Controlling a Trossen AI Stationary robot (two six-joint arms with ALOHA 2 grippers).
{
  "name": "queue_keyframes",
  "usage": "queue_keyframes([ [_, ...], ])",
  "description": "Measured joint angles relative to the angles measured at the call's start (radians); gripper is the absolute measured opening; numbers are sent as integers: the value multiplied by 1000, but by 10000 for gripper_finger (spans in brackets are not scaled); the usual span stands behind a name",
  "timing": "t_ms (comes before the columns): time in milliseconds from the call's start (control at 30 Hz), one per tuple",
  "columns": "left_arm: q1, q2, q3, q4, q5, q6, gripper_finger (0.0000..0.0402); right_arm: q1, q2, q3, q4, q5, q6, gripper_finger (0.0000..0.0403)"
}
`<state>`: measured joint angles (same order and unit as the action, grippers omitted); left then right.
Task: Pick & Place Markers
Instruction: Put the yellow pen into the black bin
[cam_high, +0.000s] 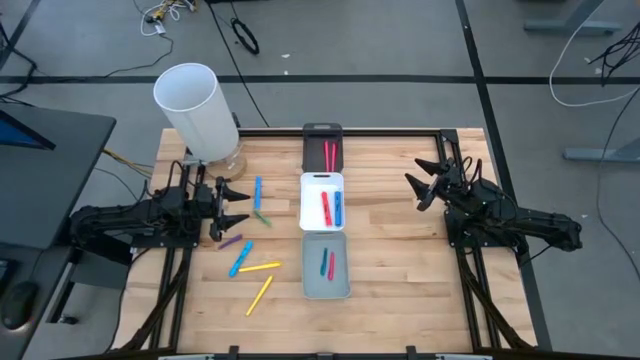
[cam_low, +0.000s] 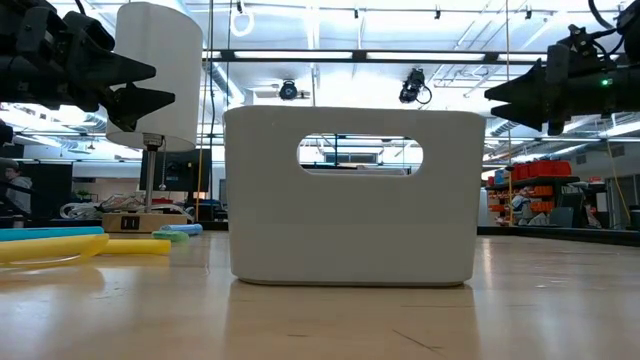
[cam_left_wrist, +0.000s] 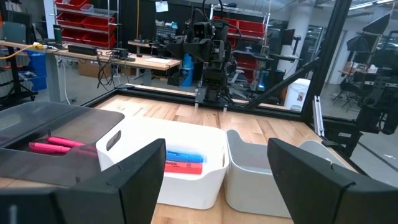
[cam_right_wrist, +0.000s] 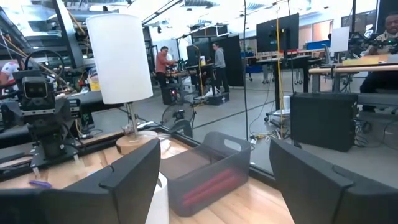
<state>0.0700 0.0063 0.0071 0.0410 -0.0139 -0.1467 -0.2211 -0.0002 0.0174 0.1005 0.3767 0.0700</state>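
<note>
My left gripper (cam_high: 240, 205) hovers open and empty at the table's left side, above loose markers (cam_high: 258, 268) in blue, green, purple and yellow on the wood. My right gripper (cam_high: 422, 185) waits open and empty at the right side. Between them, the black tray (cam_high: 322, 132) holds red markers; the white tray (cam_high: 322, 180) and grey tray (cam_high: 326, 290) each hold one red and one blue.

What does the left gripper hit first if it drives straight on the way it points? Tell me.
Probably the white tray. The left gripper hovers open at the table's left, pointing across towards the middle row of trays, and its wrist view shows that tray dead ahead. It rides above the table, so it might clear the rim; depth is unclear.
</note>
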Motion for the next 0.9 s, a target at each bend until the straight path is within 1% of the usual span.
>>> queue_keyframes([
  [467,0,0,0,1,0,-3,288,0,0,0,0,-1,0,302],
  [700,0,0,0,19,2,-108,288,0,0,0,0,-1,0,302],
  [767,0,0,1,18,14,-107,288,0,0,0,0,-1,-1,302],
  [833,0,1,25,-20,22,-107,288,0,0,0,0,-1,-1,302],
  [900,0,10,85,-79,-2,-121,288,0,0,0,0,-1,0,302],
])
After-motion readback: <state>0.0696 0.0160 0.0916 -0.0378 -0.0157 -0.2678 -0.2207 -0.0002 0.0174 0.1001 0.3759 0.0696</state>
